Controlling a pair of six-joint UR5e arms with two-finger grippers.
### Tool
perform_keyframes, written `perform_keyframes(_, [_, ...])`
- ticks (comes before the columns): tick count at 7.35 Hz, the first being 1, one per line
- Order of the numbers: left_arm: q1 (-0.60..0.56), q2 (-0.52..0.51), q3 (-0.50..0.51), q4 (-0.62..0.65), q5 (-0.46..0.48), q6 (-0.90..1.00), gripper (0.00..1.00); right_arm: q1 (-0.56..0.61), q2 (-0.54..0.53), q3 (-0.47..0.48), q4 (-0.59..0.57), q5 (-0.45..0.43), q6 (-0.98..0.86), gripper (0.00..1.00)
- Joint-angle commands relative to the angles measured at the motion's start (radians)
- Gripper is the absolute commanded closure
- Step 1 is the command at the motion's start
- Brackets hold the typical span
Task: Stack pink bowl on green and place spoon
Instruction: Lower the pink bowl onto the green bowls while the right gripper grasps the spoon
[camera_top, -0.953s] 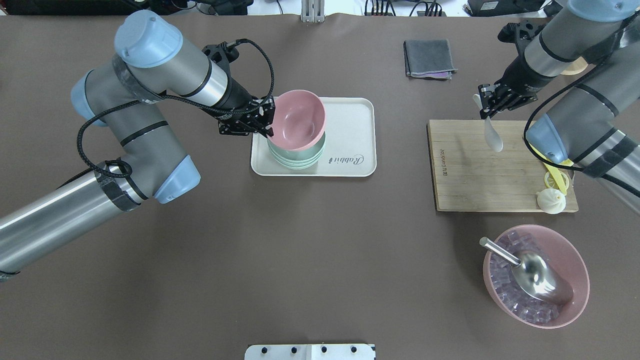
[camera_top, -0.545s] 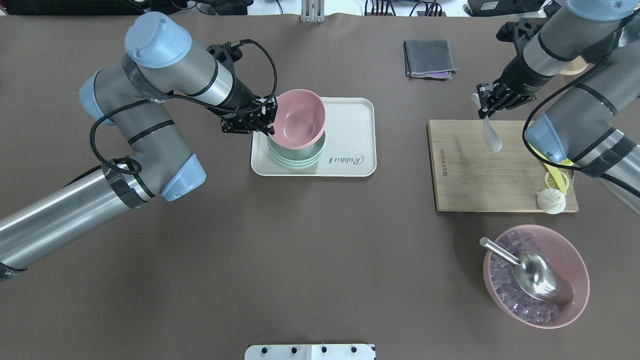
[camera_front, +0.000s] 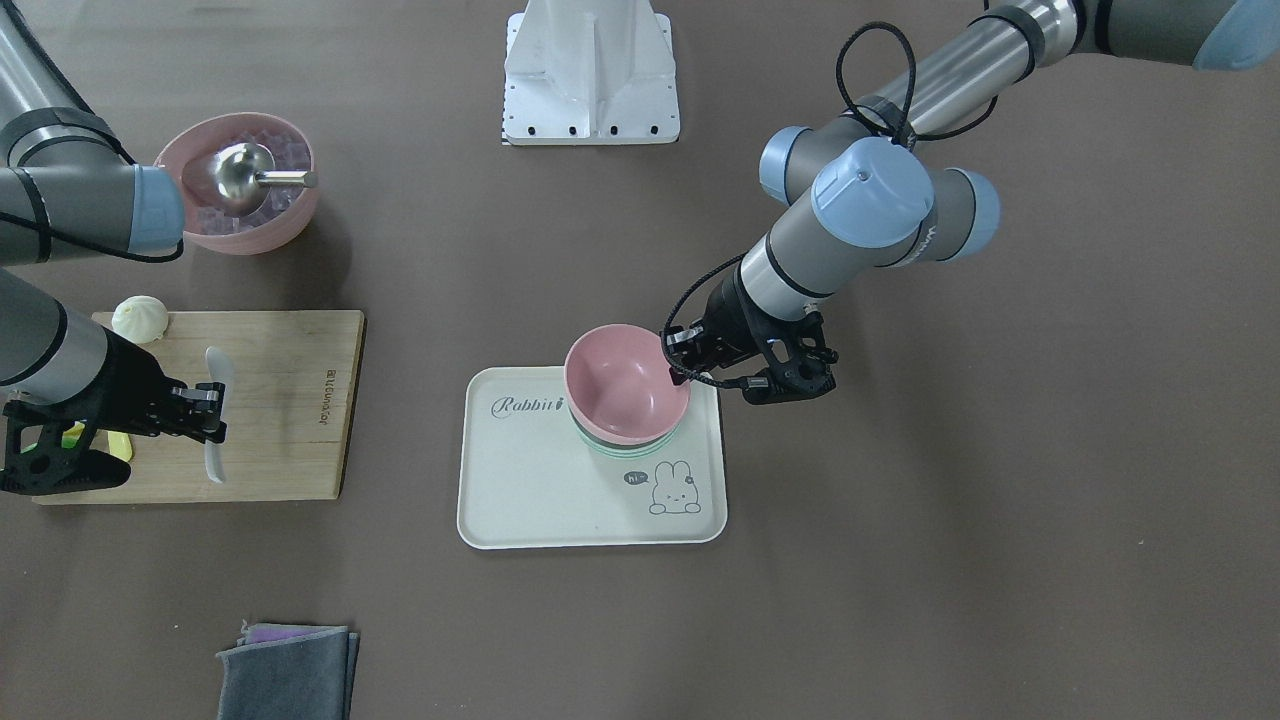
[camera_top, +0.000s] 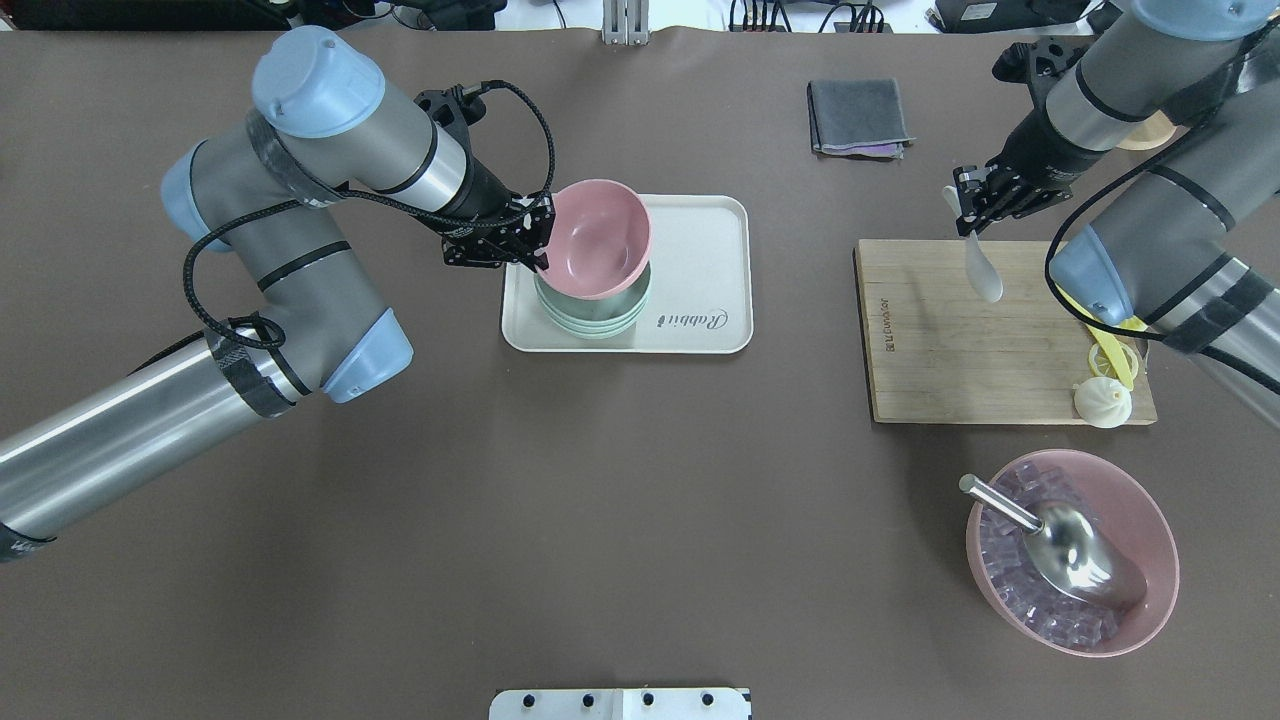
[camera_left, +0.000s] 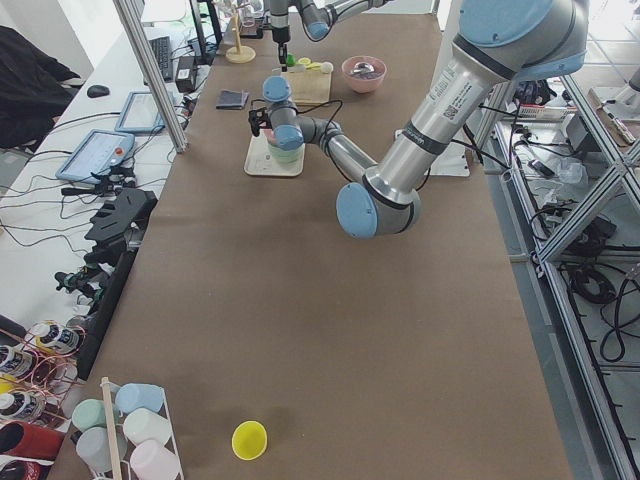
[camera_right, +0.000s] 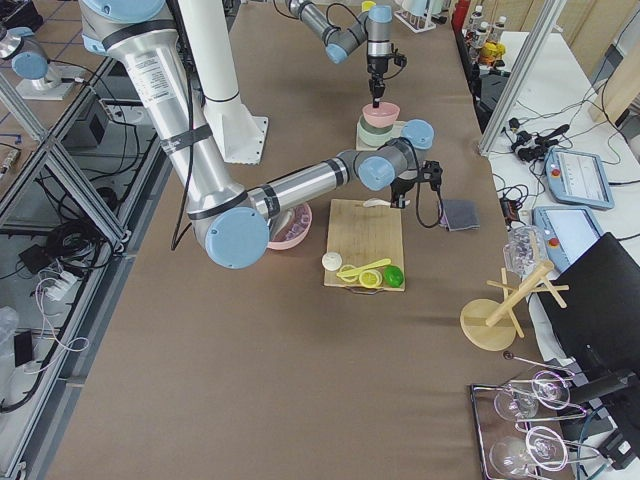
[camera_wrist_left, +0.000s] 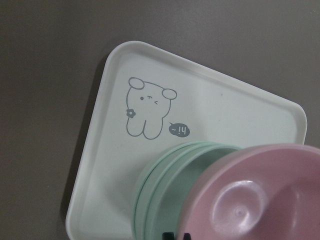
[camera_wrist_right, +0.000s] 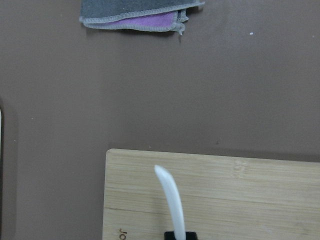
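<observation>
Left gripper (camera_top: 538, 260) is pinching the pink bowl (camera_top: 600, 238) rim, off-centre over green bowls (camera_top: 595, 322), prob risking a crooked drop. Right gripper (camera_top: 968, 215) is clamping the spoon (camera_top: 983, 270) by its thin handle, so it's maybe slipping.

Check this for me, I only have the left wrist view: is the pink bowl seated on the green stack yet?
Observer: Can't tell. Overhead, the left pincer is clamped on the rim of the pink bowl, which sits off-centre over the green bowls.
Operator: Where's the spoon?
Observer: The right pincer holds the white spoon by its handle, over the wooden board.
Operator: Anything else on that board?
Observer: A white bun at the corner nearest the robot's right arm.
</observation>
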Motion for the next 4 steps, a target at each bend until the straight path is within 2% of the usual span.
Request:
perform_keyframes(1, [0.008, 0.001, 0.000, 0.001, 0.000, 0.003, 1.00, 0.000, 0.018, 0.002, -0.002, 0.003, 0.005, 1.00])
perform_keyframes(4, [0.014, 0.001, 0.002, 0.004, 0.000, 0.005, 1.00, 0.000, 0.021, 0.002, 0.000, 0.004, 0.005, 1.00])
